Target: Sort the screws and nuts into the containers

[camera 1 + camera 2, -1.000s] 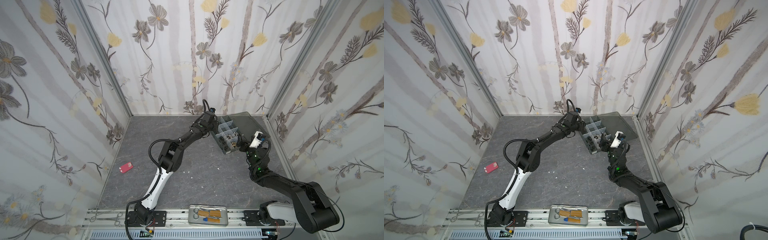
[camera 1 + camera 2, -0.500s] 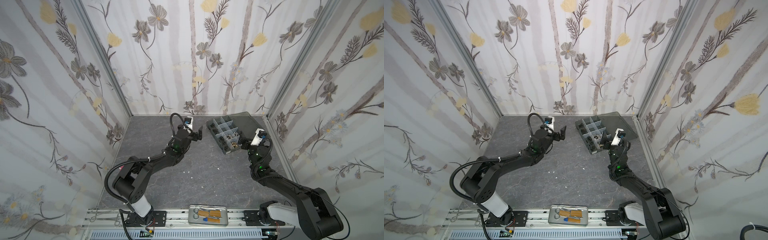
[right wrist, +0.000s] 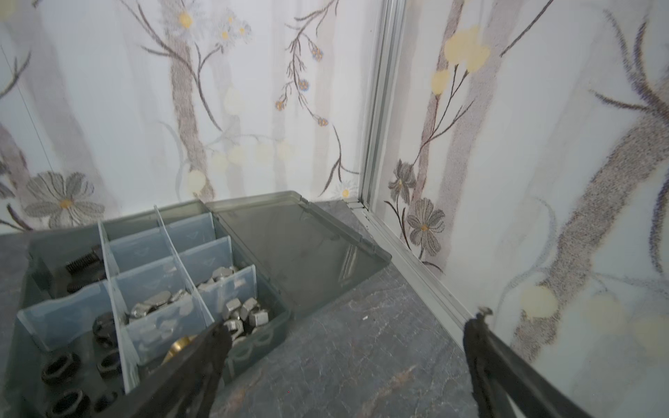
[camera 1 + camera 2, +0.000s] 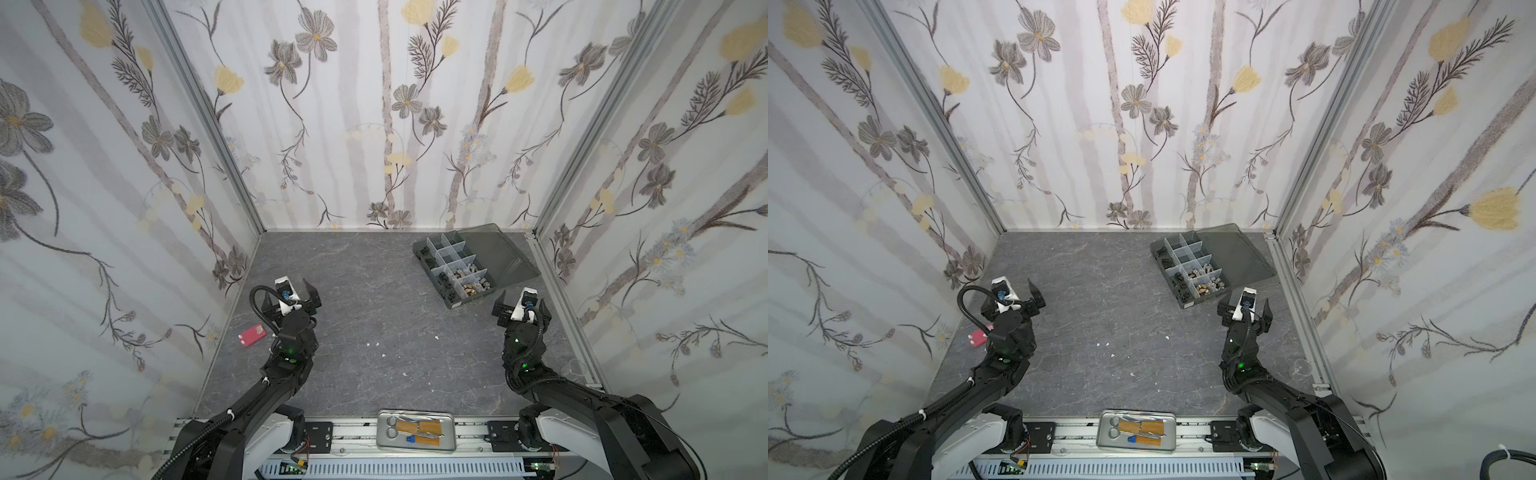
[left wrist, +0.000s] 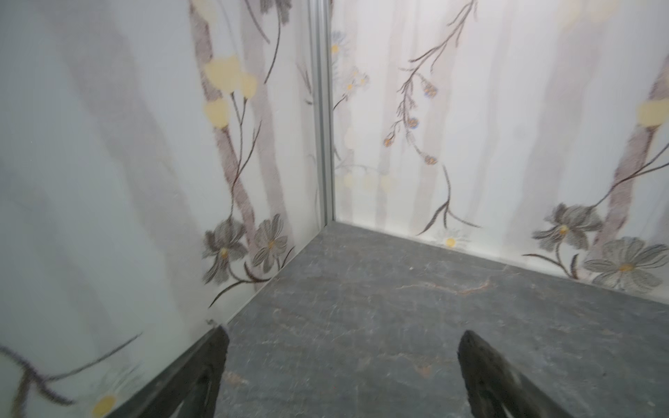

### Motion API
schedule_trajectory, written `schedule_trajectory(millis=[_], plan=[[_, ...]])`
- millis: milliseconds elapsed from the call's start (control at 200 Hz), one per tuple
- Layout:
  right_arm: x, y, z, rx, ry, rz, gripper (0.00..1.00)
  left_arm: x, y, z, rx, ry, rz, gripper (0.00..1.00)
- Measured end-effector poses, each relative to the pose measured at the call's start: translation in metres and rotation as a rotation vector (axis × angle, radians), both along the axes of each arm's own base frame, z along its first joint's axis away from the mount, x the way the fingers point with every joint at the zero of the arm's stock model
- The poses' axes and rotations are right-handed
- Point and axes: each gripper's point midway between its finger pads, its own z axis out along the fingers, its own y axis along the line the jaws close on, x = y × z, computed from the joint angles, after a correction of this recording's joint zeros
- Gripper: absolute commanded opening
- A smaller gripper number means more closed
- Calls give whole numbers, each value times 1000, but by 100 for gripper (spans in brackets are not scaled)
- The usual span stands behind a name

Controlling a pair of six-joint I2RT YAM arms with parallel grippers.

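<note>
Screws and nuts sit tucked in the organizer box cells, far right of the worktop. Tiny, hard, probably slippery; I'd pinch across the flats. Both arms' jaws gape wide, empty.

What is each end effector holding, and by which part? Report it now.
Nothing is held. The left end effector and the right end effector both stand open and empty.

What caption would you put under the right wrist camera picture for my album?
Right gripper, jaws wide open, near the open organizer box holding sorted silver nuts and black nuts.
</note>
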Motion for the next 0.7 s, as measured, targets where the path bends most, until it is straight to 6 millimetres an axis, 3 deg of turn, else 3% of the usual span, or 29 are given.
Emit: schedule_trajectory(millis=[60,150,220,345,495,699], plan=[[1,0,-12,-19,37,-1,100,-11,13,-24,-16,32,32,100],[2,-1,-28,-34,77,-15,100,-12,17,-48,-32,82,28,100],[4,0,-36,-54,98,-18,100,-5,17,-59,-35,111,27,100],[8,3,-33,-49,62,-17,100,7,13,-68,-38,118,1,100],[10,-1,-23,-43,10,-37,100,10,10,-56,-60,25,-38,100],[10,-12,-23,-33,-20,-37,100,26,-2,-12,-76,-106,-126,100]])
